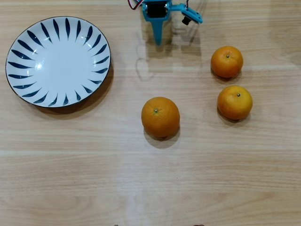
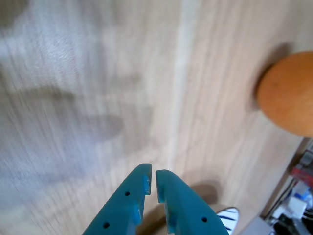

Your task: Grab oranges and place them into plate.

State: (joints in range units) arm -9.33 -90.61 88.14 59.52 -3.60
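In the overhead view three oranges lie on the wooden table: the largest (image 1: 160, 117) near the middle, and two smaller ones (image 1: 226, 61) (image 1: 234, 102) at the right. The white plate (image 1: 28, 52) with dark blue strokes sits at the upper left and holds nothing. My blue gripper (image 1: 157, 40) hangs at the top centre, apart from all the fruit. The wrist view shows my gripper (image 2: 152, 175) with fingertips nearly touching and nothing between them. One orange (image 2: 288, 95) lies at that view's right edge; I cannot tell which. A sliver of the plate (image 2: 227, 215) shows at the bottom.
The table (image 1: 150, 188) is light wood with bare surface along the front and between the plate and the oranges. Cables and clutter (image 2: 296, 200) show at the wrist view's lower right corner, beyond the table edge.
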